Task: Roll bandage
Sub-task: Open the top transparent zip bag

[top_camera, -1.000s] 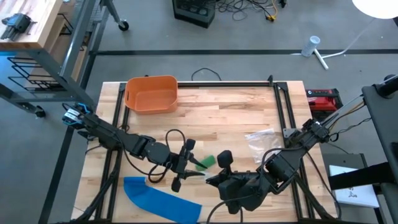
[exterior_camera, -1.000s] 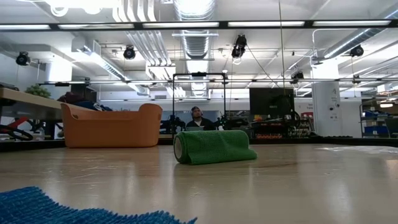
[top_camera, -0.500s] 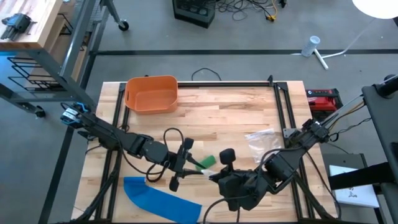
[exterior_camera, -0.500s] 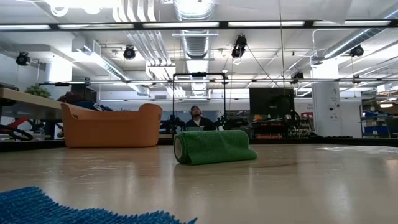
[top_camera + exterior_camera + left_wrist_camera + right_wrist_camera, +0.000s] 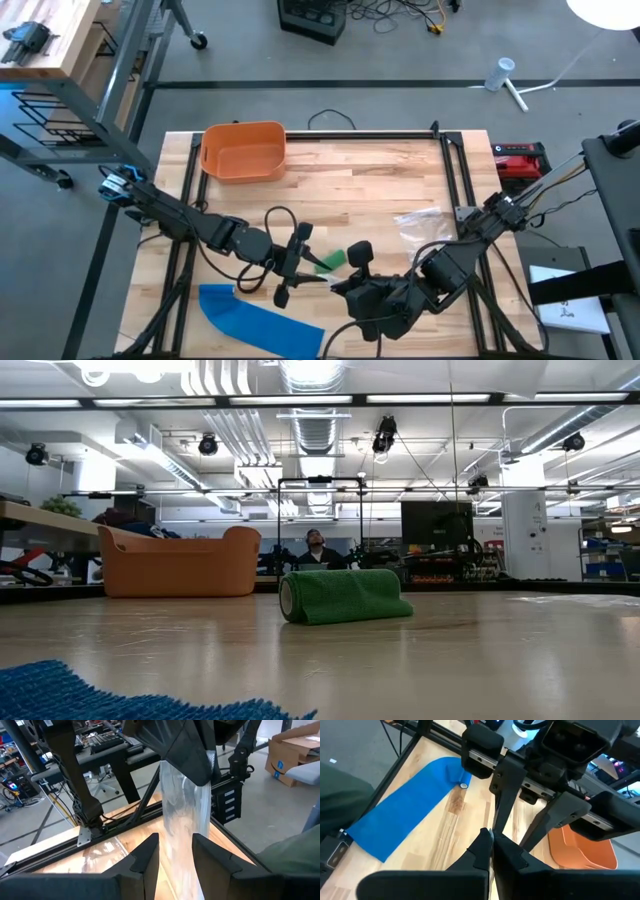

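Down near the middle of the wooden surface [image 5: 380, 180] the two arms meet almost nose to nose. Between them lies the green bandage roll [image 5: 331, 261], on its side — in the low view [image 5: 343, 596] it rests flat on the wood, wound up, its open end facing left. The left gripper [image 5: 297, 264] sits at about nine o'clock of the roll, its fingers [image 5: 148, 854] a little apart; from the left wrist view a pale, see-through strip runs through the gap between them, though I cannot tell whether they press on it. The right gripper [image 5: 345, 287] comes in from about five o'clock of the roll, its fingers [image 5: 482, 847] pressed together to a point with the top of the see-through strip held between them. A blue cloth [image 5: 258, 323] lies at seven o'clock near the front edge, an orange tub [image 5: 243, 151] at eleven o'clock near the back, and a clear plastic wrapper [image 5: 420, 228] at three o'clock.
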